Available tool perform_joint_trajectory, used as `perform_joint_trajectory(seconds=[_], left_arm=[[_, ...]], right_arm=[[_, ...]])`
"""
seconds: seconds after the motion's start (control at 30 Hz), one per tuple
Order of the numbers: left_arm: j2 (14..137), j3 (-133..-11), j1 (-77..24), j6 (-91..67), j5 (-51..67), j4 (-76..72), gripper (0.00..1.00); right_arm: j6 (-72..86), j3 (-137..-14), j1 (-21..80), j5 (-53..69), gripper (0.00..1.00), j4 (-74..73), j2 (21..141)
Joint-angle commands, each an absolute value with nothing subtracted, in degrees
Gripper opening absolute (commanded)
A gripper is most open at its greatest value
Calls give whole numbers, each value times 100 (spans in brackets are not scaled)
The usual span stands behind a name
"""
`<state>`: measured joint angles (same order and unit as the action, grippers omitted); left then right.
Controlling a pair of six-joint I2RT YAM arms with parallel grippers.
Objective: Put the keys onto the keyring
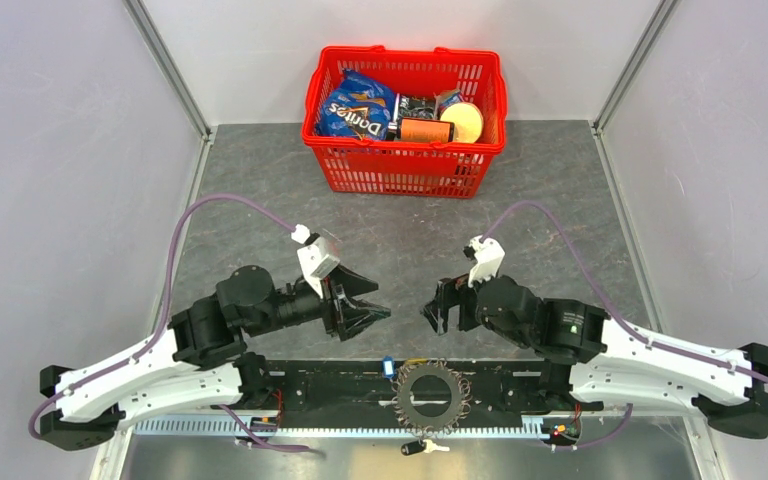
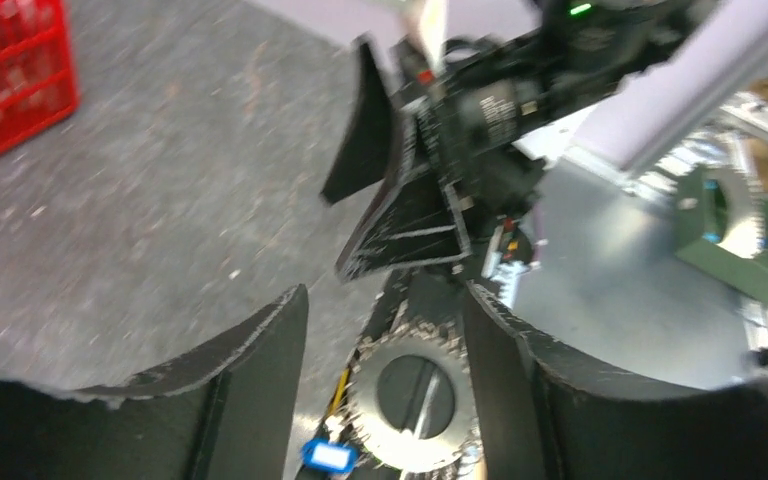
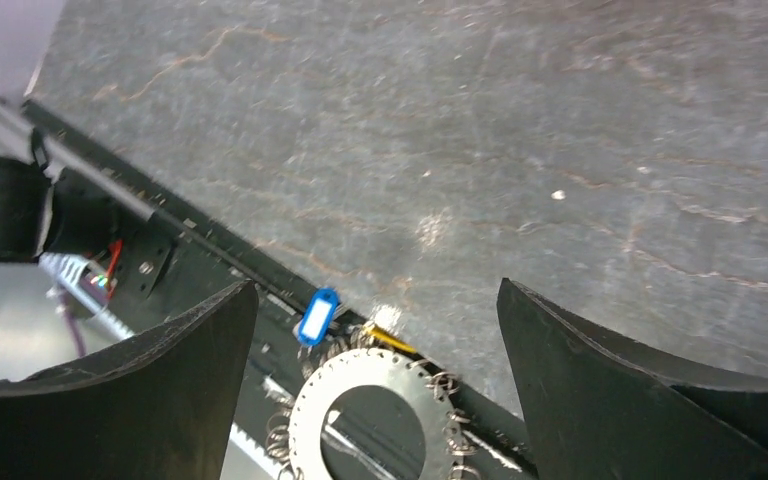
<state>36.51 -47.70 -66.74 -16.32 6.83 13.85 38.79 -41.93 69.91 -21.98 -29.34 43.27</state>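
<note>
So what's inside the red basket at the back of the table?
The red basket holds a blue Doritos bag, an orange cylinder, a pale round item and dark packaging. Anything beneath them is covered.

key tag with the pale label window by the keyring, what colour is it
The key tag is blue; the right wrist view shows it best.

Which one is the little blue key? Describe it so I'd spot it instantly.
At the middle of the table's near edge lies the keyring, a grey toothed wheel with a hollow centre. The blue key sits just off its far-left rim. Only its head is bright blue: the yellow key beside it and the ring's grey keys are not.
</note>
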Motion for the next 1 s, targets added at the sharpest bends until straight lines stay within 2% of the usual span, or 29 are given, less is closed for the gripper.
perform_joint_trajectory(seconds=[0.0, 0.07, 0.3, 0.67, 0.97], left_arm=[[3722, -5014, -6689, -1651, -659, 2165, 68], [3744, -5111, -6689, -1650, -929, 2425, 74], [3727, -5214, -6690, -1897, -1806, 3048, 83], [3492, -5038, -6690, -2153, -2209, 3217, 85], [3293, -4894, -6688, -2209, -2056, 3202, 85]], right_arm=[[3895, -5049, 6995, -3269, 97, -3280, 4890], [3671, -5436, 6994, -3278, 97, -3546, 5347], [3384, -6042, 6996, -2655, 97, -4547, 6556], [4713, -4729, 6994, -1154, 97, -4255, 6960], [5613, -3480, 6994, -725, 97, -3978, 6010]])
